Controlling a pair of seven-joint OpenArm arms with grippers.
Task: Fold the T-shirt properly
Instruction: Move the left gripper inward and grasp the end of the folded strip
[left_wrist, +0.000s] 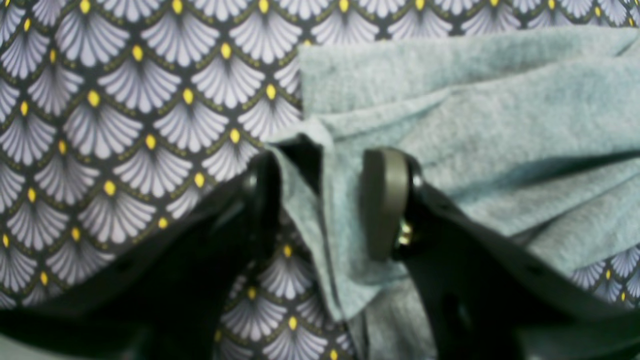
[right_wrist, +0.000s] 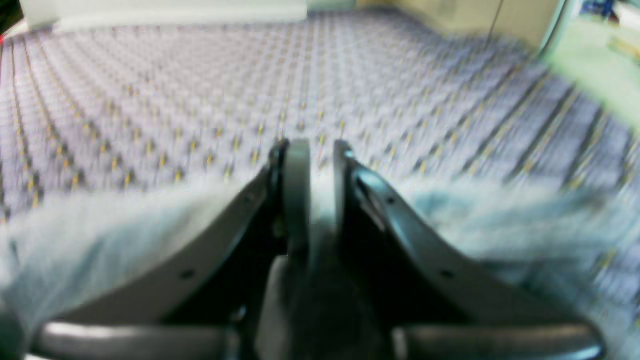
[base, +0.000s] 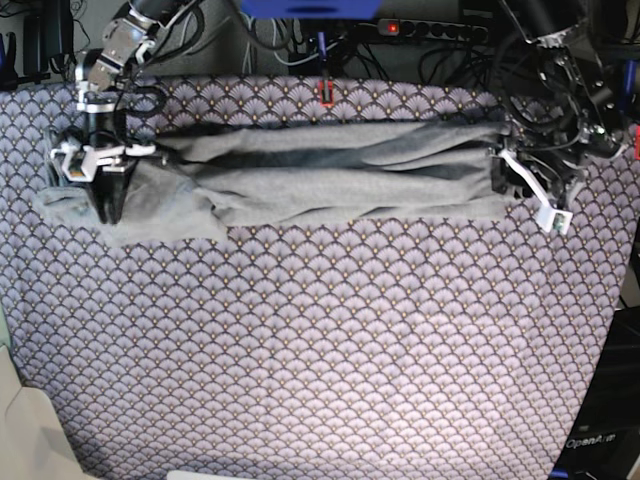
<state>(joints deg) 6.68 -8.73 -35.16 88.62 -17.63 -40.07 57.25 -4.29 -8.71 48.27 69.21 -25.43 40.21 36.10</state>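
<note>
Both arms reach down from the far edge of the tabletop (base: 320, 380), one at each end of the T-shirt (base: 330, 165), which is stretched in a long bunched band across the far part of the purple patterned cloth (base: 300, 330).

The left arm comes in at the right side of the base view, wrist tilted down toward the shirt's end. Its left gripper (left_wrist: 325, 200) is partly open with a fold of grey fabric between the jaws, not yet pinched, so it's not yet holding the shirt.

The right arm is at the left side, its gripper tilted steeply away from straight down. The right gripper (right_wrist: 315, 175) has its jaws narrow, nearly together, with what looks like grey fabric between them, though that view is blurry.
</note>
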